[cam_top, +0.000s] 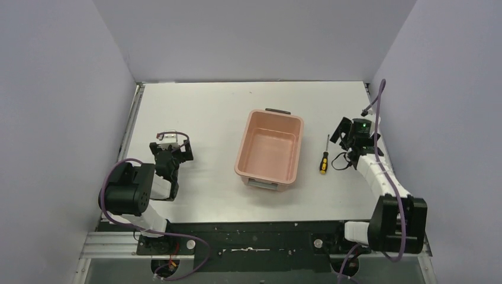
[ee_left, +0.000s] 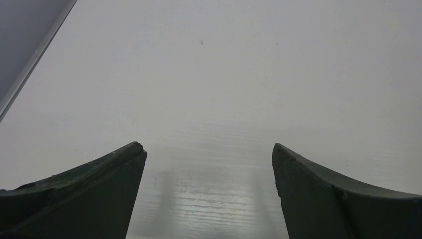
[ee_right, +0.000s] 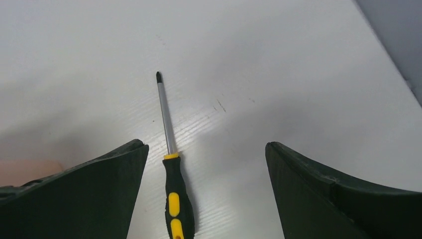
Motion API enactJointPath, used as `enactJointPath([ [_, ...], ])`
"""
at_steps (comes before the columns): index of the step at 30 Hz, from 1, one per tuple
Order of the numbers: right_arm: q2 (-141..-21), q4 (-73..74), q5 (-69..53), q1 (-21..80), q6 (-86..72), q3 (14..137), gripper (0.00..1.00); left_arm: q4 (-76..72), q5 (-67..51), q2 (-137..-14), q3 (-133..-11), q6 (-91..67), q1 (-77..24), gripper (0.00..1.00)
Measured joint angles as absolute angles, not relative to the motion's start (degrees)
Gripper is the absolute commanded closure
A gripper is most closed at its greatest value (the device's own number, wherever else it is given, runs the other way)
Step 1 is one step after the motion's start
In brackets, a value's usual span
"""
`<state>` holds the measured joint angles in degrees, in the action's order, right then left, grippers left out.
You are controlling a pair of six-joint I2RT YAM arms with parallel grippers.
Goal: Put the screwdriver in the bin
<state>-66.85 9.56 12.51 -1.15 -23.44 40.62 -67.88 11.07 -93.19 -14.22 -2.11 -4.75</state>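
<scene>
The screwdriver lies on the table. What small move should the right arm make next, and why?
Probably lower the right arm straight down until its jaws flank the handle, then close them. The jaws stand wide open above the screwdriver, which lies flat on the table, untouched, with its black-and-yellow handle between them. The bin stands empty to the screwdriver's left.

Your right hand (ee_right: 206,145) hangs over the white tabletop (ee_right: 298,74) with its two dark fingers (ee_right: 84,199) spread wide. The screwdriver (ee_right: 170,157) lies flat between them, touching neither, closer to the finger on the left of the view. Its black-and-yellow handle points back toward the camera and its thin shaft runs away, tip leaning slightly left. A blurred pink patch (ee_right: 25,169) shows at the left edge. A grey wall (ee_right: 398,30) fills the top right corner.
</scene>
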Motion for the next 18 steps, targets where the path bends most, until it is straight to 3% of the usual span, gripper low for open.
enactJointPath([
  [3, -78.24, 11.05, 4.34, -5.19, -22.22, 46.26, 0.15, -67.88, 11.07, -93.19, -14.22, -2.11, -4.75, 0.03],
  [10, -91.48, 14.0, -4.75, -4.58, -19.4, 47.59, 0.39, -67.88, 11.07, -93.19, -14.22, -2.11, -4.75, 0.03],
  [13, -91.88, 13.56, -5.48, -4.03, -18.92, 47.9, 0.61, -67.88, 11.07, -93.19, -14.22, -2.11, -4.75, 0.03],
  [16, -92.82, 13.34, -4.38, -3.03, -18.37, 48.23, 0.93, -67.88, 11.07, -93.19, -14.22, -2.11, -4.75, 0.03],
  [17, -93.12, 13.52, -3.6, -2.63, -18.17, 48.53, 1.0, -67.88, 11.07, -93.19, -14.22, -2.11, -4.75, 0.03],
  [18, -93.34, 13.8, -3.14, -2.2, -18.17, 48.9, 1.0, -67.88, 11.07, -93.19, -14.22, -2.09, -4.75, 0.03],
])
